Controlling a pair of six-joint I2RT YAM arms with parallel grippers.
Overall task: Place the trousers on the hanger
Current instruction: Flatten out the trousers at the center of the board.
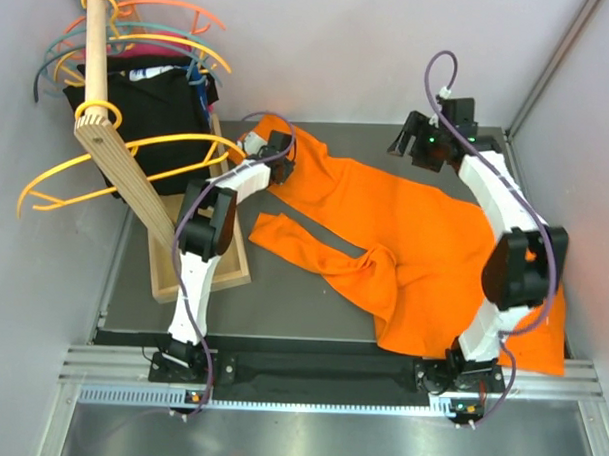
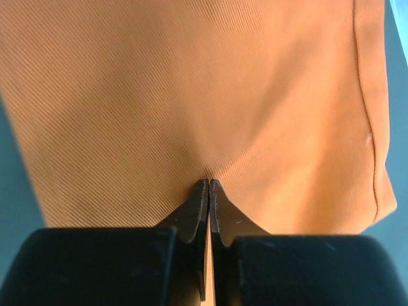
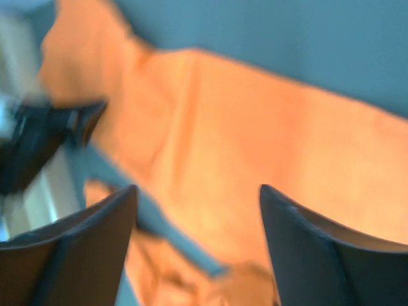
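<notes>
Two grippers, two states: your left gripper is pinched tight on a fold of the trousers at one leg's end, while your right gripper hovers over the far side with its jaws spread and nothing between them. The trousers lie spread across the table, drooping over its near right edge. The hanger hangs on the wooden rack, its right tip near your left gripper.

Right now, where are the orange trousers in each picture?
Top view: trousers spread across the table's middle and right.
Left wrist: trousers fill the frame, pinched by the left gripper.
Right wrist: trousers, blurred, cross the middle.
Shared landmark: the table beside the cloth.
</notes>
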